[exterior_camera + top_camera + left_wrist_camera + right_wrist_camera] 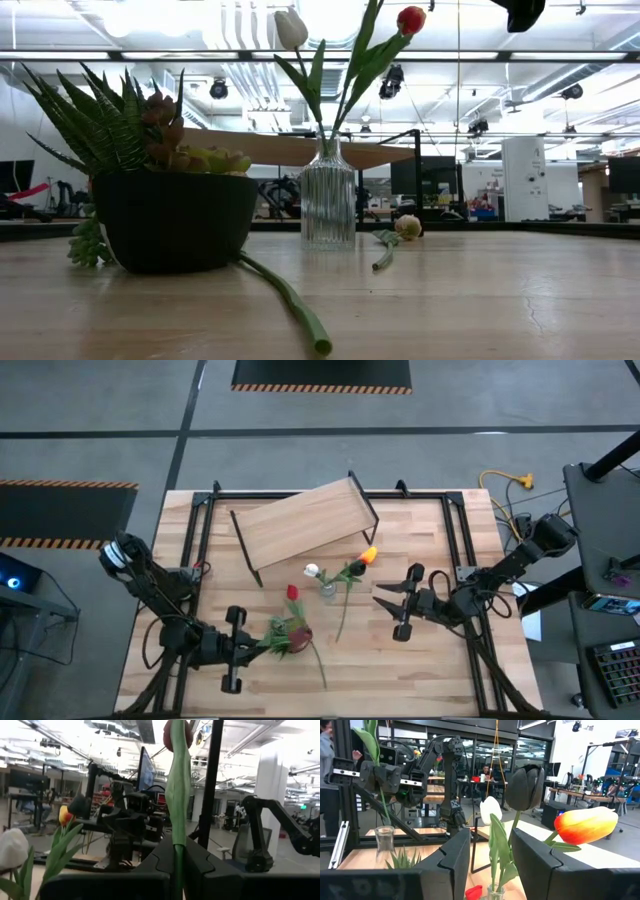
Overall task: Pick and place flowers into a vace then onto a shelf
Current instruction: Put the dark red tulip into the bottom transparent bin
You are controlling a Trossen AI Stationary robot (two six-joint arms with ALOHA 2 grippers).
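A clear ribbed vase (328,589) (328,205) stands mid-table with white (290,28), orange (585,825) and dark maroon (525,785) flowers in it. My left gripper (262,645) (178,870) is at the near left, shut on an upright flower stem (177,795) with a reddish head (177,730). My right gripper (388,610) (491,865) is open to the right of the vase, raised, and faces it. A red flower (292,592) and another stem (343,615) (385,250) lie on the table. The shelf (305,520) stands behind the vase. My left gripper pinches the green stalk (178,855) between its two fingers, well below the head. The fingers come in level from the table's left and lie across the stalk. The flower stands roughly upright in the hold, and its lower end is hidden below the fingers.
A black pot of spiky green plants (170,215) (292,640) sits just ahead of my left gripper. In the right wrist view a second clear glass vessel (385,845) shows under that gripper. A black frame (455,550) borders the table. People show in the room behind.
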